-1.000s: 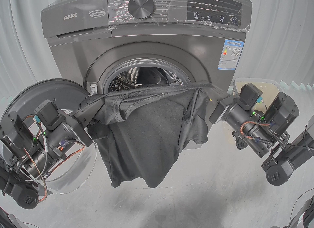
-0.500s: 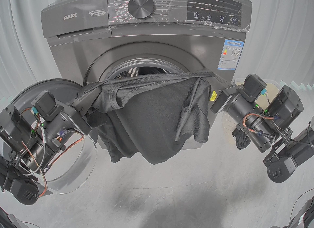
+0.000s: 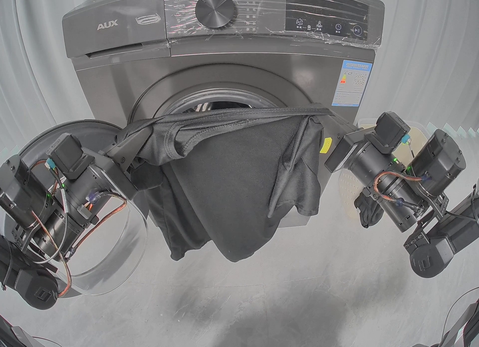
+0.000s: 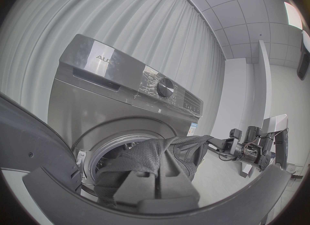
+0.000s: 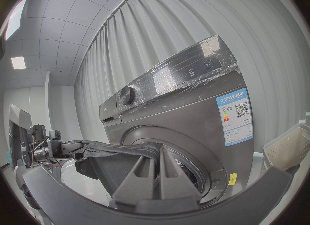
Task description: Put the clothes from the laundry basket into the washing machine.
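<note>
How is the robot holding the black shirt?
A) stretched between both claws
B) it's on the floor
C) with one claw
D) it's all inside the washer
A: the left claw and right claw each pinch one end of the black shirt, which hangs between them.

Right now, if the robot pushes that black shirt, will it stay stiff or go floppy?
Probably floppy: the black shirt hangs in loose folds below its stretched top edge. Likely light, since that edge runs nearly straight between the jaws. Pushed, it may bunch up rather than slide.
</note>
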